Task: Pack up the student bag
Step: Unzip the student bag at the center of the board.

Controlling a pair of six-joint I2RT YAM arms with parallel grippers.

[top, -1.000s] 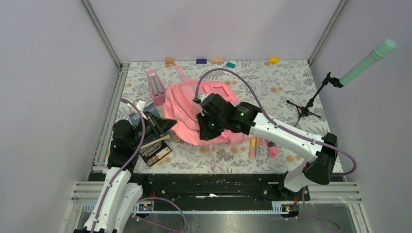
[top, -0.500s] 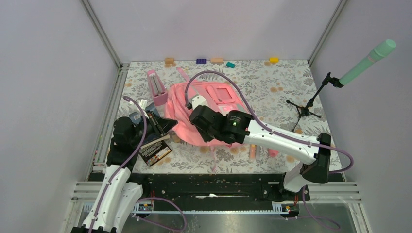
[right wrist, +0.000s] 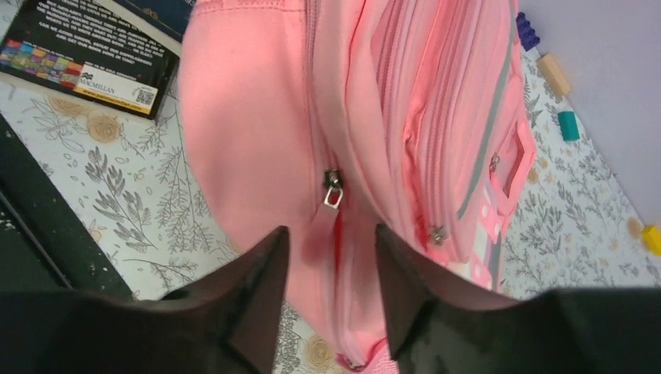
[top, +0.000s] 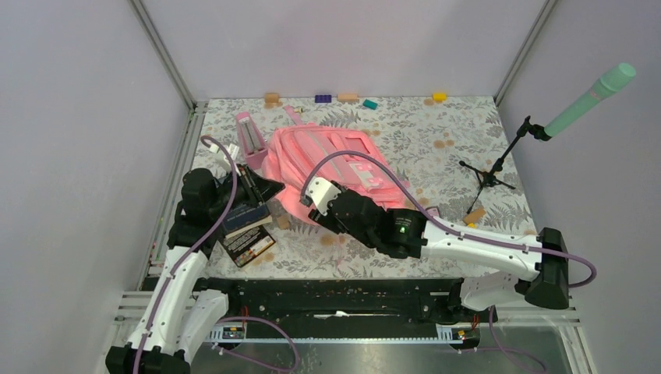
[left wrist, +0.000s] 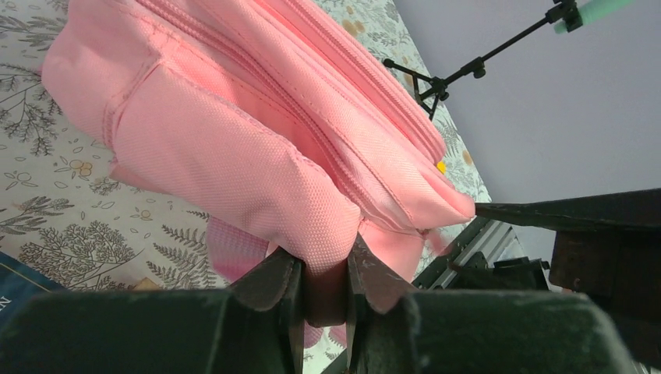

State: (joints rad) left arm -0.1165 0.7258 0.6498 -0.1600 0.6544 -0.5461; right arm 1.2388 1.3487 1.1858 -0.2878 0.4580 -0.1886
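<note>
1 student bag [top: 343, 152], pink, lies mid-worktop [top: 468, 132], a bit left of centre. Left gripper [left wrist: 323, 269]: fingers closed on a fold of the bag's fabric. Right gripper [right wrist: 331, 249]: fingers apart, nothing btwn them, low over the bag's near end, w/ 1 zip pull [right wrist: 334, 189] just ahead of the gap. 2 books by the left arm: black book [top: 251, 243] and blue book [top: 248, 214] partly on it. 5 small blocks [top: 323, 98] along the far edge. 1 pink stand [top: 249, 136] just left of the bag. 1 mic stand [top: 499, 160] at right.
</note>
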